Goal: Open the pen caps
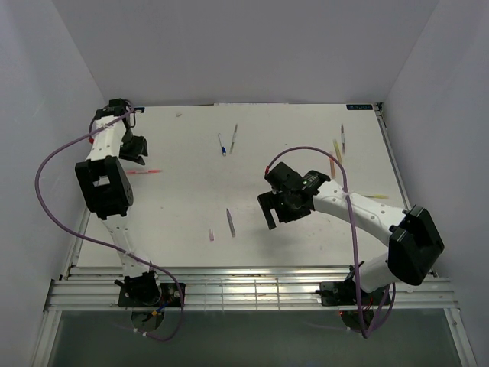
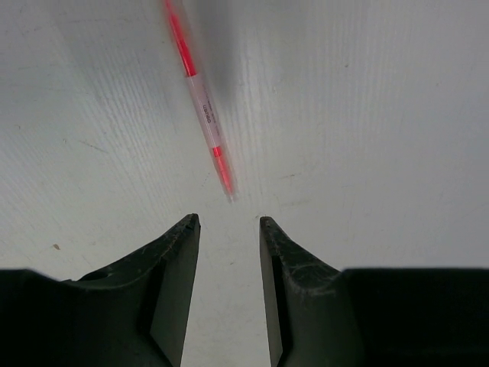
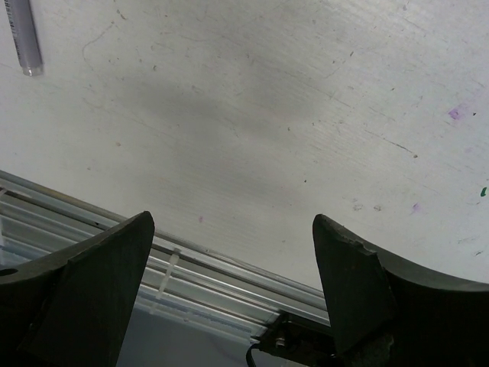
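The white desk point(image 1: 306, 99) fills my overhead view, and I take every place from the purple pen point(image 1: 230, 222) lying near its middle. The left arm point(image 1: 103, 183) rises well to the left of that pen, and the right arm point(image 1: 367, 218) reaches in from its right.

The right claw point(image 1: 269, 197) hangs just right of the purple pen. It is released, jaws spread wide with only bare desk between them. Its wrist camera catches one end of the purple pen point(image 3: 23, 38) in the upper left corner.

The left claw point(image 1: 140, 159) sits far left of the purple pen. Its jaws are partly apart and grip nothing, their tips just short of the near end of the red pen point(image 2: 202, 107).

Beyond the purple pen lies a blue pen point(image 1: 221, 145), and off to the right a yellow pen point(image 1: 337, 151).

The purple pen cap point(image 1: 212, 235), a tiny stub, lies off its pen, just left of it and not touching. I cannot tell whether the red pen wears its cap.
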You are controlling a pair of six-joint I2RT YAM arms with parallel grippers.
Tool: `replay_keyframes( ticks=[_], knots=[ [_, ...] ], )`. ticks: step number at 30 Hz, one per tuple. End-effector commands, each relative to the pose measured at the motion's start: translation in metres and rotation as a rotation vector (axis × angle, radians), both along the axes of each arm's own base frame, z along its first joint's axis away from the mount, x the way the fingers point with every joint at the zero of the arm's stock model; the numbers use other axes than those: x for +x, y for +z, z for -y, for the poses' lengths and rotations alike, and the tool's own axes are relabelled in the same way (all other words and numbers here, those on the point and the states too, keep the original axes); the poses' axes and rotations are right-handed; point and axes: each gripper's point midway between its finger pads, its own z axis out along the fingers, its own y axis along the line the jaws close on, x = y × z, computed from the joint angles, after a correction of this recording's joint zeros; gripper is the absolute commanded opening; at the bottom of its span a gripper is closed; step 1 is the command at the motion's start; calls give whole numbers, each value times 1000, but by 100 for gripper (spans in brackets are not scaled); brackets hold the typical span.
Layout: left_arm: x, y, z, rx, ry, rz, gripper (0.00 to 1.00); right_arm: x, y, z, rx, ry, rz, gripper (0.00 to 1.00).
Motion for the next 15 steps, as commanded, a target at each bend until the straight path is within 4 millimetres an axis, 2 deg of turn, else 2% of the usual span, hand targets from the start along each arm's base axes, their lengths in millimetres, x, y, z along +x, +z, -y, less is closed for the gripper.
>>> replay_keyframes(
  ticks=[1, 15],
  knots=[
    [3, -1, -20, 22, 58, -1, 48, 12, 14, -10, 27, 8, 41, 90],
    [2, -26, -38, 31, 80, -46, 48, 21, 10, -15, 40, -23, 25, 90]
  ],
)
